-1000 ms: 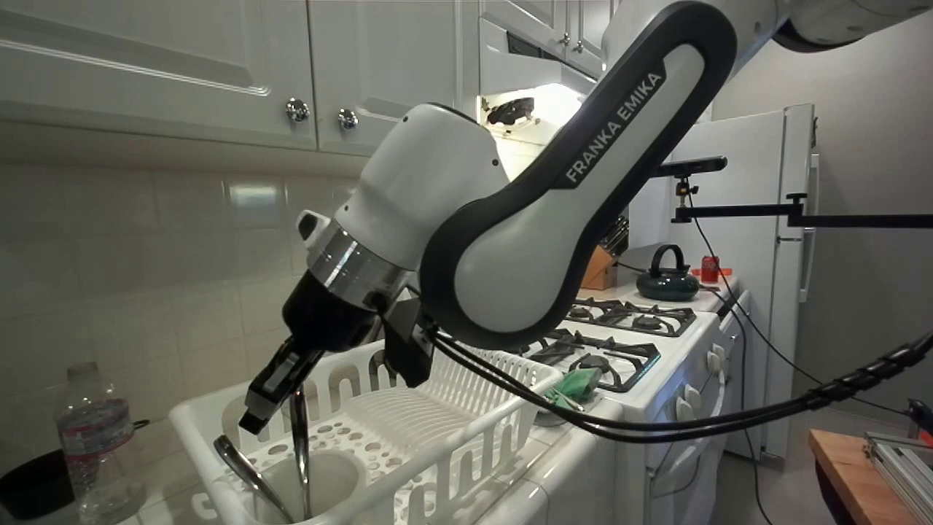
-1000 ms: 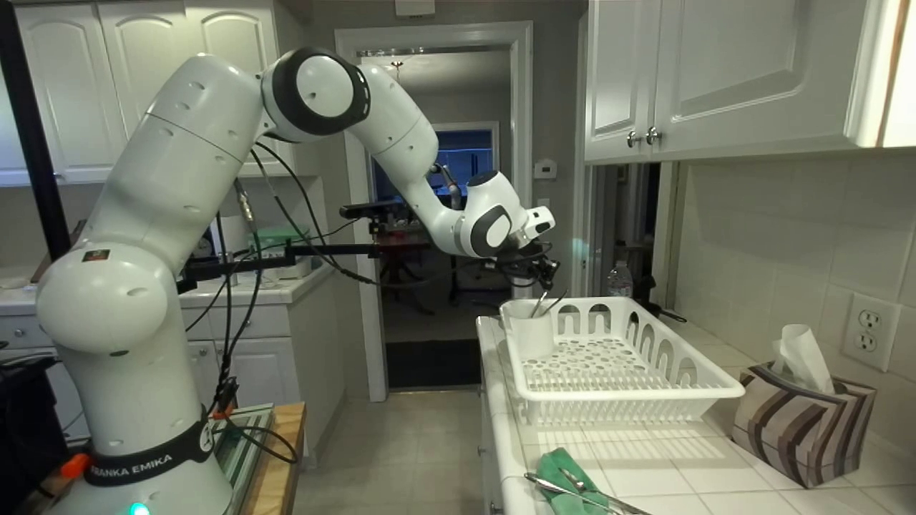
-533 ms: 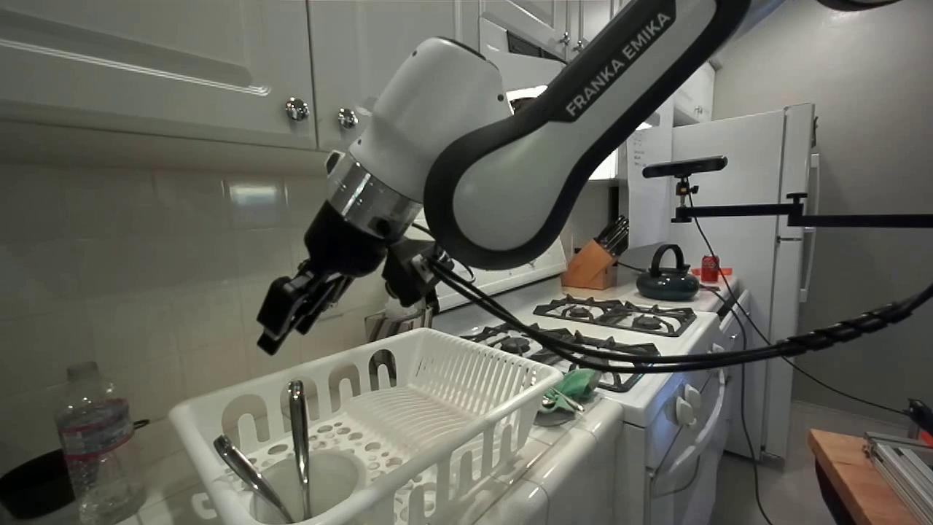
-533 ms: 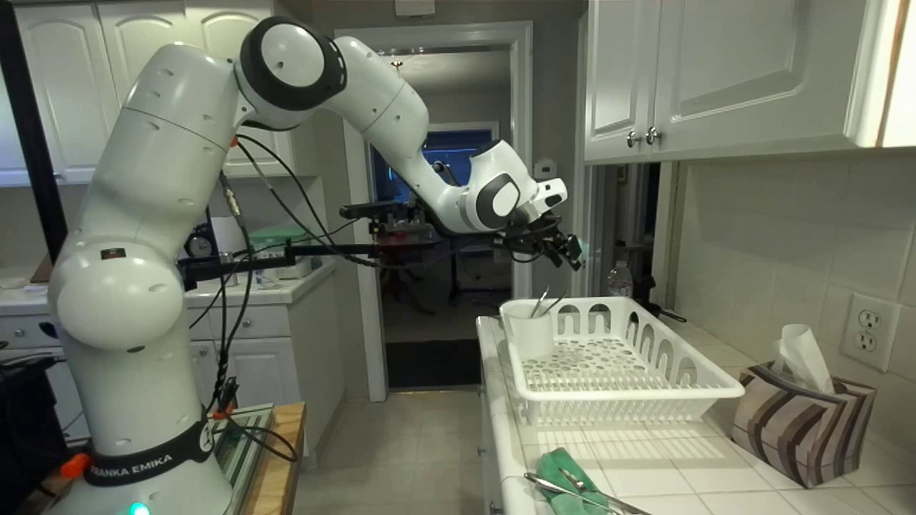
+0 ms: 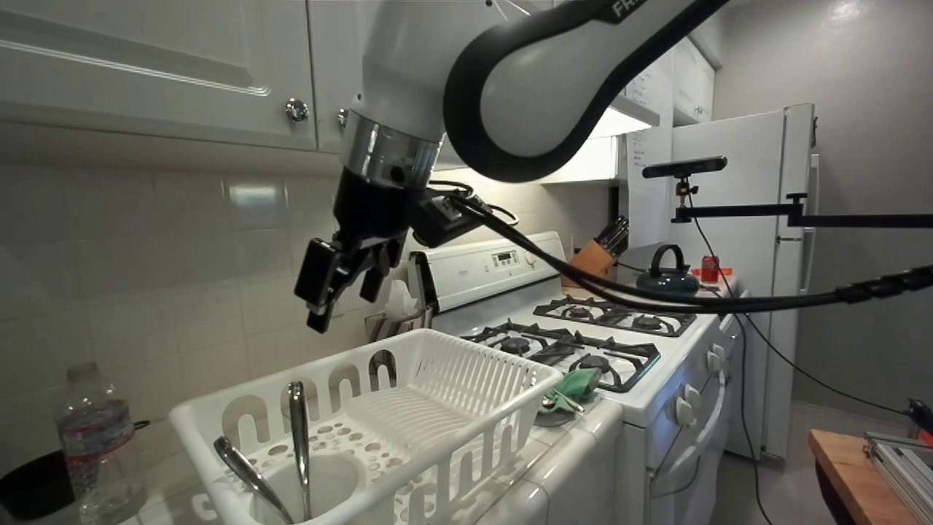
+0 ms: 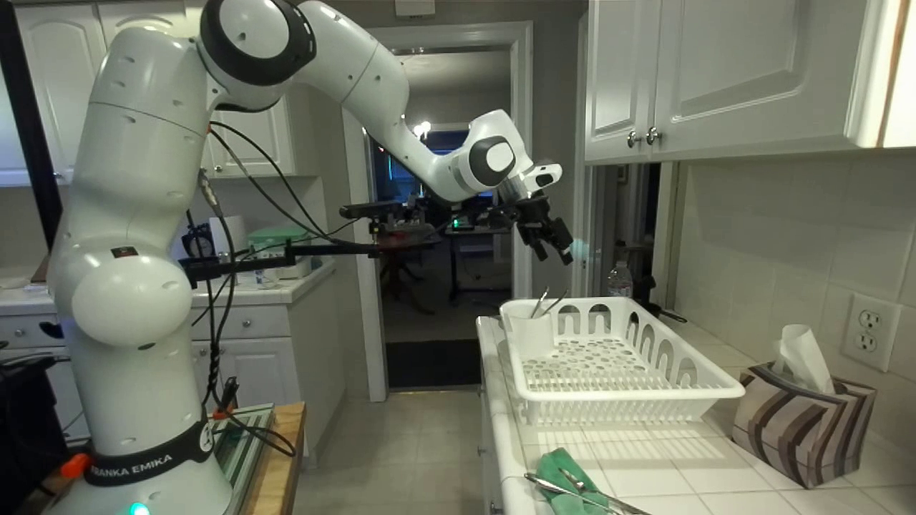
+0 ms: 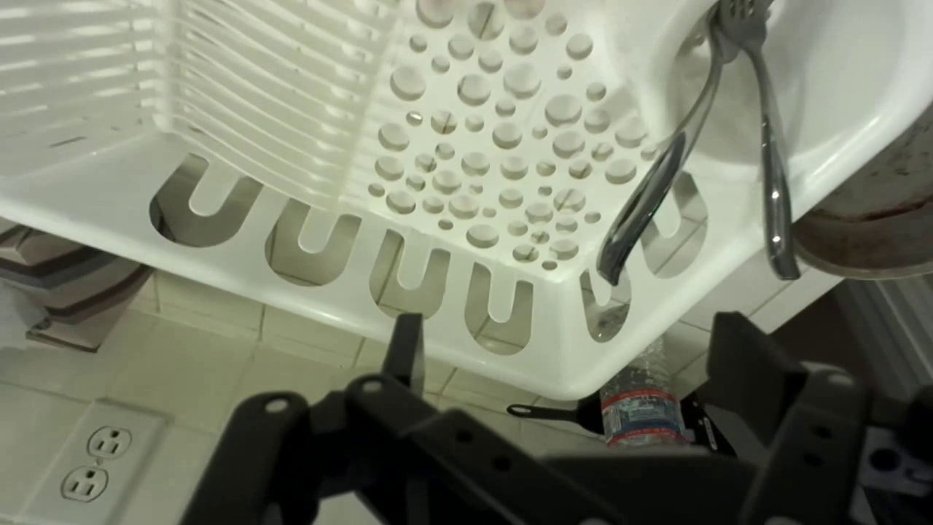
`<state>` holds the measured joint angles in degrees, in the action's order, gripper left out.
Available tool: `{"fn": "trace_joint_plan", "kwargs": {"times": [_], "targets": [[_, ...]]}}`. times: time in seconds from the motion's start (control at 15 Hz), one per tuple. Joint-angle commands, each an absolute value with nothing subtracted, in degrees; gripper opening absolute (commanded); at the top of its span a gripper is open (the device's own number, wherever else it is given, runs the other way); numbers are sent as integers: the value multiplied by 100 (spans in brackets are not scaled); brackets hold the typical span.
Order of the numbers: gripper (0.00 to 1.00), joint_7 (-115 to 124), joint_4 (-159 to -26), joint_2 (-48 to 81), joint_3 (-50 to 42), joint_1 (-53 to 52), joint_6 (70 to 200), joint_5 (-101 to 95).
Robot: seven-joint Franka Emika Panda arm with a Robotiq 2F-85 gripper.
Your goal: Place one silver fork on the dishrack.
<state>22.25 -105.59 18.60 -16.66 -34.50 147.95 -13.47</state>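
Note:
The white dishrack (image 6: pixel 630 394) stands on the counter, its cutlery cup (image 6: pixel 533 336) at one end. Two silver utensils stand in that cup, handles up. In the wrist view the silver fork (image 7: pixel 774 175) shows its tines and slim handle; beside it leans a utensil with a thicker handle (image 7: pixel 645 200). Both handles (image 5: pixel 299 437) also rise from the cup in an exterior view. My gripper (image 5: pixel 344 308) hangs above the rack, apart from it and from the utensils. Its fingers (image 7: pixel 405 346) are spread wide with nothing between them.
A water bottle (image 5: pixel 95 437) and a dark pan (image 5: pixel 36 481) are beyond the cup end. More silver utensils lie on a green cloth (image 6: pixel 562 472). A tissue box (image 6: pixel 801 429), the stove (image 5: pixel 583 364), a tiled wall and overhead cabinets (image 5: pixel 146 73) surround the rack.
My gripper has risen from close to the cup's utensils, its fingers have spread apart and it has tilted to point more downward. The two utensils stay in the cup.

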Motion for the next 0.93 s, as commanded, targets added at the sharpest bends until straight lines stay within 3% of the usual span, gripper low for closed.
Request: {"fn": "trace_joint_plan", "kwargs": {"times": [0.0, 0.87], "targets": [[100, 2511, -10846, 1299, -827, -2781, 14382, -1366], [100, 3118, -11201, 781, 105, -1665, 14596, -1386]]}}
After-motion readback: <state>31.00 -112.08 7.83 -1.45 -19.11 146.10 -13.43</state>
